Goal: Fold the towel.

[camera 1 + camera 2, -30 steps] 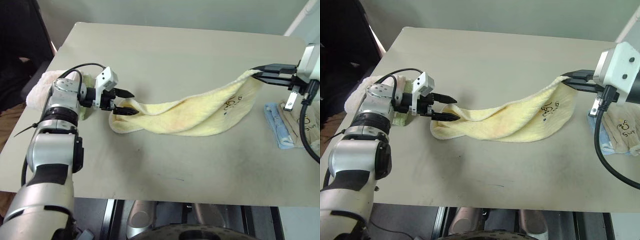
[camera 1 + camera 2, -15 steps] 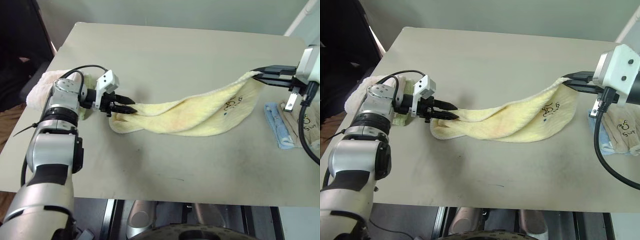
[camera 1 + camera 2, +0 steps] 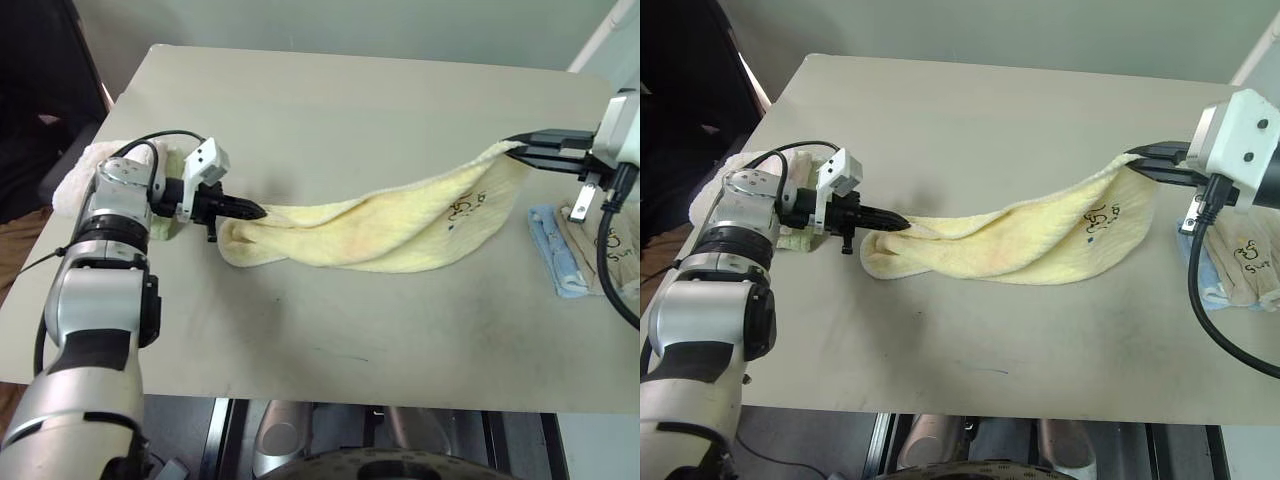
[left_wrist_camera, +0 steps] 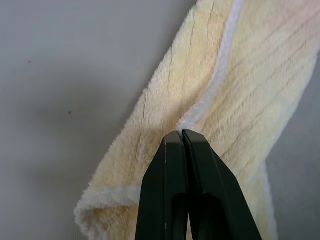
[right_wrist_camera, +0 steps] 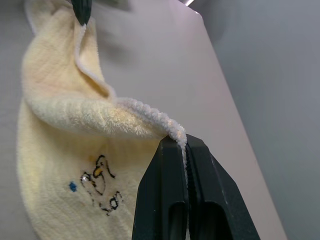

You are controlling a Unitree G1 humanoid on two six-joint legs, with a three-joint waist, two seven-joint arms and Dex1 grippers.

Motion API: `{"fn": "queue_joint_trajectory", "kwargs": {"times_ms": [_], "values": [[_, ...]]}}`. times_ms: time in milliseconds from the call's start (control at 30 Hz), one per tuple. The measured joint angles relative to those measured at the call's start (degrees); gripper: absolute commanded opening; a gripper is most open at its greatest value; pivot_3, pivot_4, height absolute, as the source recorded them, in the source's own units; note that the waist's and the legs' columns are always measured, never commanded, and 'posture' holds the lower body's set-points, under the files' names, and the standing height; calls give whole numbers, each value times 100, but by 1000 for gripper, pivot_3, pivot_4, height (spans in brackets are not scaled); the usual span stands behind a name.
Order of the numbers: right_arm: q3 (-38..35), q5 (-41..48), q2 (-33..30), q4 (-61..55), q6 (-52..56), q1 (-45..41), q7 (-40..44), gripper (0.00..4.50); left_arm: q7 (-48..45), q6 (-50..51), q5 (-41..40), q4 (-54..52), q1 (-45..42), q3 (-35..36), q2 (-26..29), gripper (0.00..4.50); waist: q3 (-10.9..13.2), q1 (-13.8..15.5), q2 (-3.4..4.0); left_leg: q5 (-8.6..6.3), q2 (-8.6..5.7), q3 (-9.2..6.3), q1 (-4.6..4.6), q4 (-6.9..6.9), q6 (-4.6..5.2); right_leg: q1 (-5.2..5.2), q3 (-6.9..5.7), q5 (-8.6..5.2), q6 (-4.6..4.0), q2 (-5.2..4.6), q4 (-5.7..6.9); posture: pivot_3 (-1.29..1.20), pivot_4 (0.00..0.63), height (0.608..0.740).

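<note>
- Left eye view: the towel [image 3: 400, 228] stretches across the bench [image 3: 330, 110], its left end lying on the surface, its right end lifted clear.
- The left pincer [image 3: 252, 211] is pressed together on the hem at the towel's left end; the left wrist view shows the white edging caught right at its tips. This looks like a corner grip taken so that end can be lifted and carried.
- The right pincer [image 3: 517, 148] pinches the opposite edge, held high, which keeps the cloth spread lengthwise rather than bunched.
- With both ends gripped, the towel seems ready to be straightened or brought end to end; no fold is made yet.
- A small blue cloth [image 3: 555, 250] lies on the bench just right of the towel, below the raised end.
</note>
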Motion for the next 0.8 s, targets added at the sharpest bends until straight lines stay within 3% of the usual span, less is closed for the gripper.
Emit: {"fn": "queue_joint_trajectory", "kwargs": {"times_ms": [100,300,667,800], "values": [[4,-82,119,183,-115,-183,-162,0,113,-31,-222,-12,-10,303,27,11,0,-5,0,1,0,0,1,1,2,-1,1,4,4,0,2,0,150,740],[13,-454,228,772,-448,-483,-506,0,1255,-557,-467,-7,-51,865,56,11,0,-2,0,5,-1,0,1,1,8,1,0,7,7,-2,2,0,150,740],[555,-1216,666,2260,-1219,-1106,-777,0,4163,-1076,-549,197,-678,1298,-168,11,1,-27,2,11,0,4,3,1,7,-1,1,17,8,-3,0,0,150,740],[1006,-1835,1076,3586,-1803,-2061,-1258,0,5067,-1219,-404,334,-959,1296,-266,11,4,-55,7,17,-1,5,2,0,3,-10,4,33,4,-4,0,0,150,740]]}}
